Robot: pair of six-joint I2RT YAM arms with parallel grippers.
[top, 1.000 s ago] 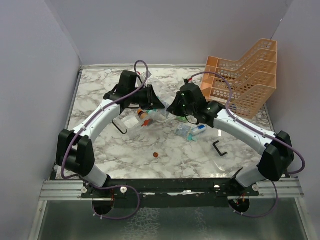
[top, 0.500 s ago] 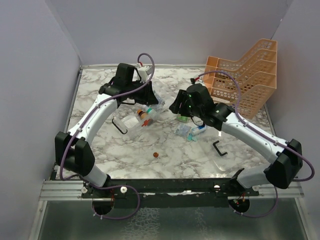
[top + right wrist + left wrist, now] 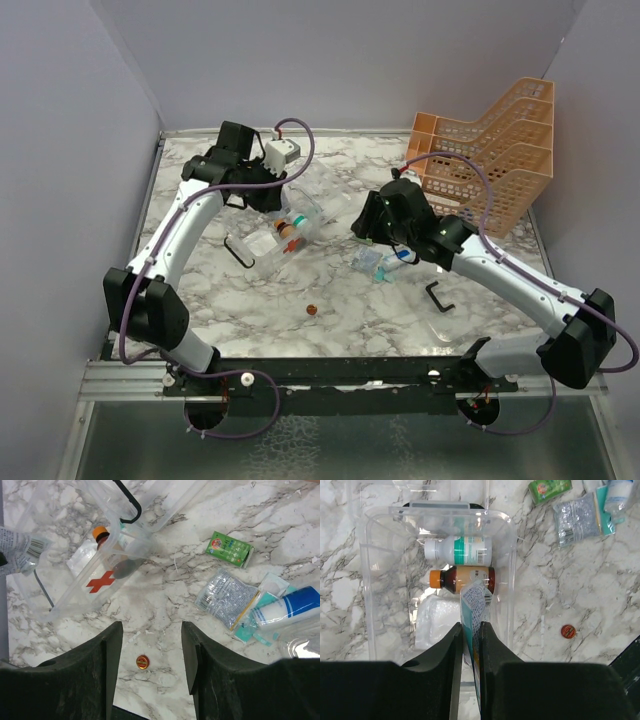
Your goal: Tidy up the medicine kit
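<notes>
The medicine kit (image 3: 262,250) is a clear box lying open left of the table's centre. In the left wrist view its rim (image 3: 437,513) frames a white bottle with a teal label (image 3: 457,550), an amber bottle with an orange cap (image 3: 462,579) and a white packet (image 3: 437,622). My left gripper (image 3: 471,630) is shut on a teal-and-white sachet (image 3: 475,597) and holds it over the box; it also shows from above (image 3: 272,198). My right gripper (image 3: 151,630) is open and empty, above bare table to the right of the kit (image 3: 365,222).
A green box (image 3: 230,549), a silver sachet (image 3: 227,597), a teal packet and a blue-and-white tube (image 3: 287,607) lie right of the kit. A red cap (image 3: 311,310) lies nearer me. A loose black handle (image 3: 440,297) lies front right. An orange mesh rack (image 3: 490,150) stands back right.
My left arm has swung back and to the left, its gripper staying over the box. My right arm has drawn a little to the right.
</notes>
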